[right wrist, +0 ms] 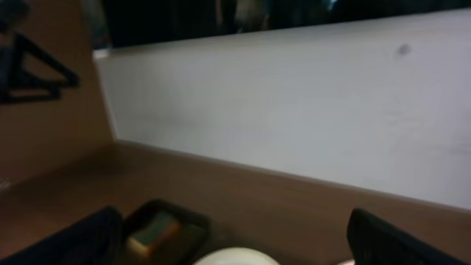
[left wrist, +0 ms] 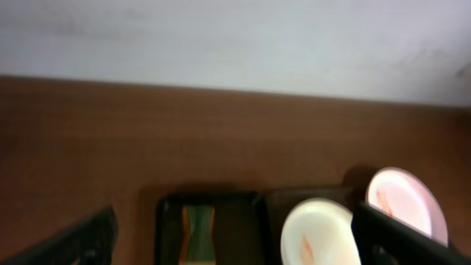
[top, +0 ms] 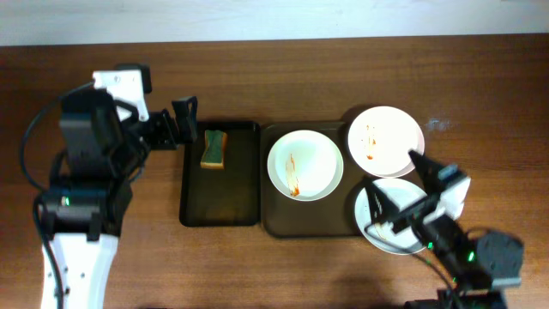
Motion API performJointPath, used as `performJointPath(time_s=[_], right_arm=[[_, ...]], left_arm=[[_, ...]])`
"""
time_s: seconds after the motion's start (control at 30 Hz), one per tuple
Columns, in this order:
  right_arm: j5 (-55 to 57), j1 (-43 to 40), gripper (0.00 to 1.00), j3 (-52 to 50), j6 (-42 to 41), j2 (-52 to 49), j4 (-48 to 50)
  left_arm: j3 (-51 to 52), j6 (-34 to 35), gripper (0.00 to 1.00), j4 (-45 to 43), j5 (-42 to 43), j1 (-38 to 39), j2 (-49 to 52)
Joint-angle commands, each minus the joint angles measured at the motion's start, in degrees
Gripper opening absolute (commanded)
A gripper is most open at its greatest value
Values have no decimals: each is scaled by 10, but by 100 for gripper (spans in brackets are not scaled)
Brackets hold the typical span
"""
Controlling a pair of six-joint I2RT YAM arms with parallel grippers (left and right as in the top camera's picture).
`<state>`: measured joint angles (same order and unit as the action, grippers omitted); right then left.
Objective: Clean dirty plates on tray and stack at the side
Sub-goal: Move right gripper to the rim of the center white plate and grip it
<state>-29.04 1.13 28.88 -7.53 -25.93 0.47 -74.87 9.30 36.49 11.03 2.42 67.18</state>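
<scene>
The left gripper [top: 190,123], fingers apart, hangs at the sponge's [top: 214,148] ten o'clock, probably to fetch it. The right gripper [top: 393,178], also apart, hovers over the plate [top: 383,241] at the tray's [top: 283,220] four o'clock, seemingly on its way to the plate in the brown tray.

Dark wooden table [top: 257,77]. Sitting straight on it: a narrow black tray [top: 193,206], the wider brown tray [top: 309,221] right up against it, then a sauce-streaked plate [top: 390,137] and a second plate [top: 398,192] at the brown one's right edge.
</scene>
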Motion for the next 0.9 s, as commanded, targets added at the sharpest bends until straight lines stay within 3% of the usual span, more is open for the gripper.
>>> performJointPath(time_s=[0.0, 0.1, 0.17, 0.27, 0.4, 0.43, 0.5, 0.53, 0.63, 0.77, 0.87], right_arm=[[-89, -4, 98, 177, -5, -151, -89], [-120, -4, 98, 369, 4, -316, -293], [-109, 10, 99, 511, 76, -456, -488], [-32, 53, 98, 607, 88, -589, -648], [-44, 80, 98, 614, 64, -707, -655], [-43, 79, 99, 614, 93, -741, -672], [34, 85, 80, 613, 69, -775, -679], [117, 96, 70, 608, 13, -785, -678], [205, 131, 58, 579, -82, -791, -660], [250, 166, 42, 499, -174, -793, -582], [254, 165, 40, 451, -181, -794, -524]], left_arm=[[-62, -60, 100, 37, 8, -3, 47], [-62, -59, 100, 41, -3, -3, 60], [-62, -59, 100, 64, -3, -3, 65], [-62, -59, 100, 68, -3, -3, 75], [-62, -61, 100, 96, 5, -3, 119], [-62, -64, 100, 108, 18, -3, 140], [-62, -64, 98, 125, 18, -3, 178], [-62, -65, 98, 136, 18, -3, 202], [-62, -101, 94, 141, 17, -3, 253], [-62, -111, 100, 122, 11, -3, 276], [-62, -111, 100, 108, -3, -3, 276]])
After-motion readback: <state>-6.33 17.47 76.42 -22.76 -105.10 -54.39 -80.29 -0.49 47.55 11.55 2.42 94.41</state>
